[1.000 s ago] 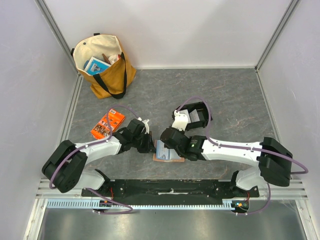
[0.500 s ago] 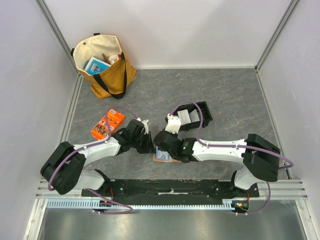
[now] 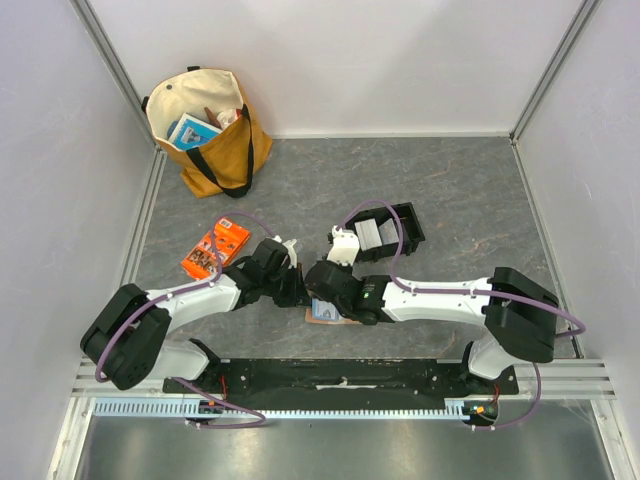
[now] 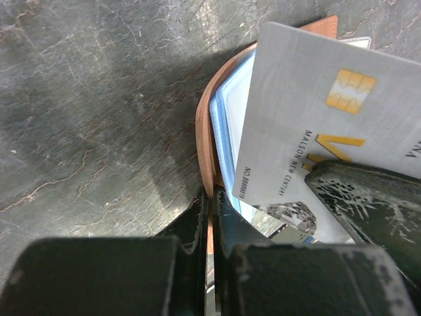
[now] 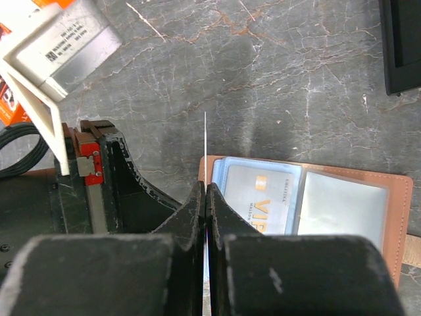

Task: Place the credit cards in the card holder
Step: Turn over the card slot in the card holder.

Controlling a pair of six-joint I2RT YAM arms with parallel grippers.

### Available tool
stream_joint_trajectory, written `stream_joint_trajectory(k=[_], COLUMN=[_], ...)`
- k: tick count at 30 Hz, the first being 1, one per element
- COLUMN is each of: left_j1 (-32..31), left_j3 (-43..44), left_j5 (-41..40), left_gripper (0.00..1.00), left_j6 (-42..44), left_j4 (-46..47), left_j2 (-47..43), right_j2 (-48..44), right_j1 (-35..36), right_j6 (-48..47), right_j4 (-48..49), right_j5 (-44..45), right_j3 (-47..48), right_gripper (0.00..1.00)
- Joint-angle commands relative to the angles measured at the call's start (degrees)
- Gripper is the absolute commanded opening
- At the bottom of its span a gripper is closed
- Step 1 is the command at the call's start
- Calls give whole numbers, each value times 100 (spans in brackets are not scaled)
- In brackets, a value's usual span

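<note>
Card holder (image 5: 397,224) lies open on the table (image 3: 480,180) at 3 o'clock of the right gripper (image 5: 206,194), which pinches a card (image 4: 309,131) edge-on, pointing to 12 o'clock, while the left gripper (image 4: 209,210) clamps the holder's brown edge.

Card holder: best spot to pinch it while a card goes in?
Probably the thin leather rim on its left side, coming in low from the left. The card holder lies open, pockets up, so that edge leaves the slots free. The left hand is shut there; the right hand holds a card on edge.
</note>
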Motion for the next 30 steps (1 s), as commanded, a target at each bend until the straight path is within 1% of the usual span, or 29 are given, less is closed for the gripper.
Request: stream_joint_trajectory(k=[1, 9, 15, 24, 30], left_j1=[-21, -21, -21, -12, -12], left_j3=[0, 0, 26, 35, 52], left_j5=[-4, -4, -22, -13, -22], left_gripper=[2, 2, 2, 2, 2], left_j6=[-131, -114, -105, -87, -70], left_j4=[46, 64, 37, 37, 20], left_j2=[-132, -141, -158, -185, -202], right_j2=[136, 242, 295, 295, 155], right_j1=[48, 57, 57, 101, 154], right_j6=[24, -20, -29, -134, -213], right_j4=[-41, -242, -752, -1174, -1587], right_j5=[315, 393, 569, 596, 859], right_j3=[190, 260, 436, 586, 744], right_gripper=[0, 0, 0, 0, 0])
